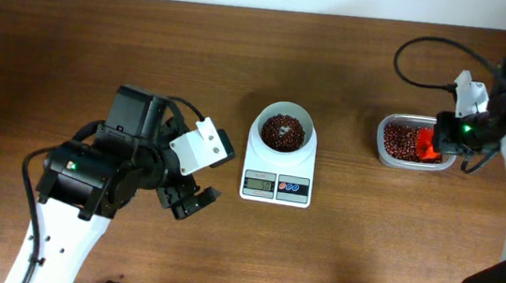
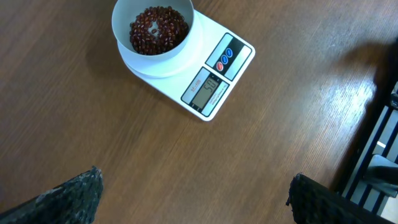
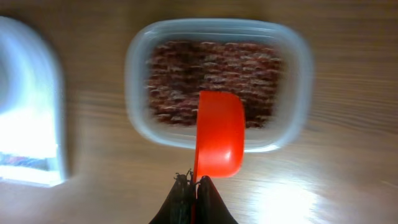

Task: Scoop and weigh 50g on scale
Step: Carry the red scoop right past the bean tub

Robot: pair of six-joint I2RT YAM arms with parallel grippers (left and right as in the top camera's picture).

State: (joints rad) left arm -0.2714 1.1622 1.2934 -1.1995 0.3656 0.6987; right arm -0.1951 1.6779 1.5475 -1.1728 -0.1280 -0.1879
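Orange scoop (image 3: 219,134) clamped in my right tool (image 3: 194,183), over the tub (image 3: 298,68) ahead; overfilling risks overshooting the scale (image 1: 274,188). Left tool (image 1: 190,199) wide.

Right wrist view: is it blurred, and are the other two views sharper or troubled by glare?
Right wrist view: the beans in the clear tub are smeared, the scale is a washed-out blur, only the orange scoop looks crisp. Left wrist view: sharp, with sheen on the table. Overhead view: even light, soft shadows.
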